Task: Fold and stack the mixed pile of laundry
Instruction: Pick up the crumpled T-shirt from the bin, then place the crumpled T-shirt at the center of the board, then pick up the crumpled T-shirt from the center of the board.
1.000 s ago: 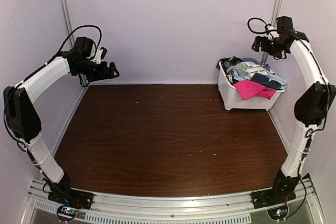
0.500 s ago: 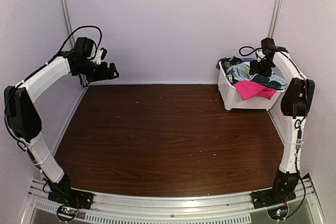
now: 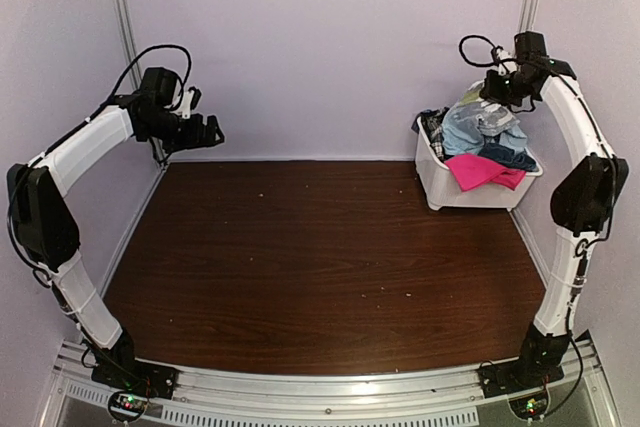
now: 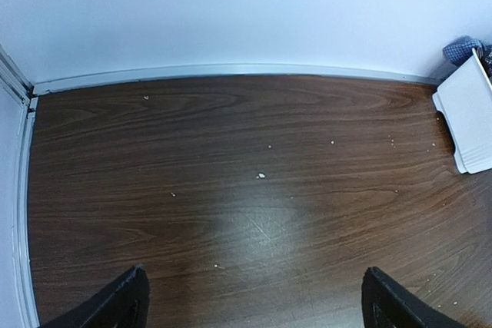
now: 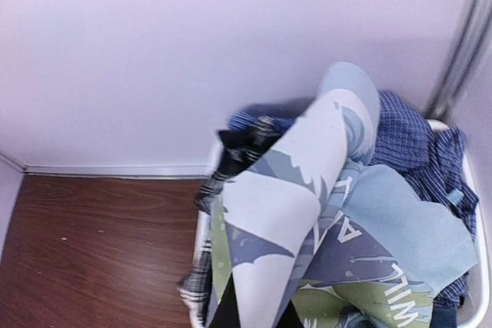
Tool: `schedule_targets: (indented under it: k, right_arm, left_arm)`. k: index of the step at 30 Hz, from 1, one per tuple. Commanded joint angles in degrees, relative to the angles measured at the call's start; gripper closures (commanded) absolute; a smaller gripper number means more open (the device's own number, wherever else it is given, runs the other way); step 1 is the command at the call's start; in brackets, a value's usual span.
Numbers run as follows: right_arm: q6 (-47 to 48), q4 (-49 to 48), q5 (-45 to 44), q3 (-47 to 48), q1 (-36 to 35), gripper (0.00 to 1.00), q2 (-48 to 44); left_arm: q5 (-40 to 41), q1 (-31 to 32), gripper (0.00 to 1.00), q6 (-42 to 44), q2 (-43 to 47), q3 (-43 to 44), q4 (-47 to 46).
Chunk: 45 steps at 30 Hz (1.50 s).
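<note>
Table [image 3: 320,267]: we are treating this brown surface as the folding ground.
White basket [image 3: 440,187], far right corner: we are finding the mixed laundry pile [image 3: 490,152] inside it, with a hot pink piece [image 3: 475,169] draping over the near rim.
Light blue T-shirt [image 3: 478,125]: it is hanging straight down into the basket from the right gripper [image 3: 497,89], whose jaws are pinching its top. We are advising a high, slow lift, so that the hem clears the rim without dragging neighbours.
Left gripper [image 3: 208,133]: it is hovering spread wide and empty, well apart at the far left.
</note>
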<state>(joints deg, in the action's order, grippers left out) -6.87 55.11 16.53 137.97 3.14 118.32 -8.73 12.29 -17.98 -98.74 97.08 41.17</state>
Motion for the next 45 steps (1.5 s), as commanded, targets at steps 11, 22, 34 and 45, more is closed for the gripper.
schedule_targets:
  k: [11,22,34,45]
  right_arm:
    - [-22.25,-27.53,31.3,5.2,-22.34,1.0,-9.77]
    - [-22.49,-26.88,33.94,-20.34,-23.19,0.65,-11.29]
    - [-4.45,-7.38,10.22,-43.08,-28.26,0.31,-18.77]
    - [-6.01,-17.32,12.02,-65.17,-44.92,0.35,-21.91]
  left_arm:
    - [-0.34,-0.64,0.02,-4.1,7.24,-6.09,-8.6]
    - [-2.23,-0.93,0.02,-3.55,10.92,-10.21,-7.41]
    - [-8.74,1.51,0.03,-0.46,15.38,-22.87,-8.11]
    - [-9.91,10.5,0.28,-3.24,5.9,-28.06,-11.81]
